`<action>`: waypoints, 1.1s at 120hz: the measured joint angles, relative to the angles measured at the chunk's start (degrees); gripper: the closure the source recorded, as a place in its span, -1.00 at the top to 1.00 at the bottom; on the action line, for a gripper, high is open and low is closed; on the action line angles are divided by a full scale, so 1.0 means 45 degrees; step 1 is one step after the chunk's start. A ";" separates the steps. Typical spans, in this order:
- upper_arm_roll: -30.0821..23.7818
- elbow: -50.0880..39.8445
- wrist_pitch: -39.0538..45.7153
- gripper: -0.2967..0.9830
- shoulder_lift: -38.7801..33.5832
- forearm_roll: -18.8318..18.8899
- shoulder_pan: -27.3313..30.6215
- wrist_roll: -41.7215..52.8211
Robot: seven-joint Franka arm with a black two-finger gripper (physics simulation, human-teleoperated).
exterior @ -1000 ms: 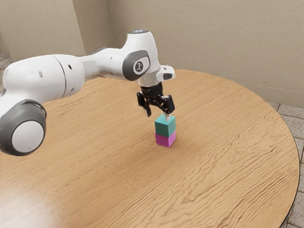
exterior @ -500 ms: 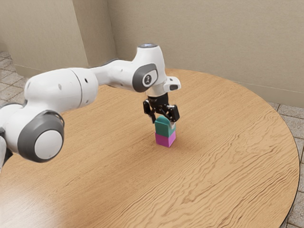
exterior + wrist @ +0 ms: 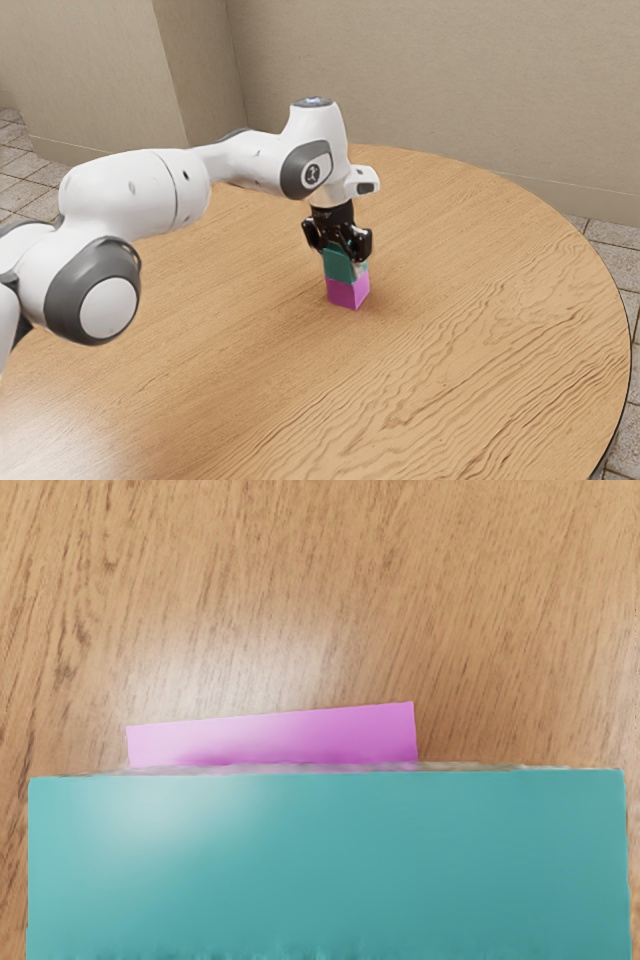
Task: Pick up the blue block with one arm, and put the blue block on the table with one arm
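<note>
- Gripper point(image 3: 343, 261) points down, its 2 fingers closed in on opposite sides of the blue block point(image 3: 338, 267), holding it.
- Blue block is a cube, about as long as it is wide, upright atop 1 pink block point(image 3: 346, 293).
- Seen from the wrist, their edges run slightly askew.
- Pink block rests on the wooden table point(image 3: 470, 340).

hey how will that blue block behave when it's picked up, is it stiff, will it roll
The blue block looks stiff, judging by its straight edges. Its flat faces suggest it won't roll. Pushed sideways instead, it might slide or tip off the pink block beneath it.
</note>
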 joint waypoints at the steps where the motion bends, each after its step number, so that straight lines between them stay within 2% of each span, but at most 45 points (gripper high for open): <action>1: 0.0002 -0.0010 -0.0007 -0.02 -0.0042 0.0018 0.0000 -0.0003; 18: 0.0159 -0.0121 -0.0568 -0.14 -0.1262 0.0364 0.0090 -0.0073; 33: 0.0201 -0.0173 -0.1357 -0.15 -0.1943 0.0622 0.1153 -0.0054; 53: 0.0203 -0.0143 -0.1800 -0.13 -0.0995 0.0674 0.2526 0.0206; 73: 0.0203 -0.0175 -0.1485 -0.11 -0.0085 0.0549 0.2859 0.0496; 93: 0.0210 -0.0179 -0.1232 0.22 0.0040 0.0314 0.2871 0.0746; 114: 0.0212 -0.0177 -0.1130 0.40 -0.0104 0.0207 0.2869 0.0953; 122: 0.0205 -0.0350 -0.1152 0.43 -0.0812 0.0183 0.2779 0.1016; 132: 0.0204 -0.3034 -0.1211 0.47 -0.4638 0.0164 0.2330 0.1078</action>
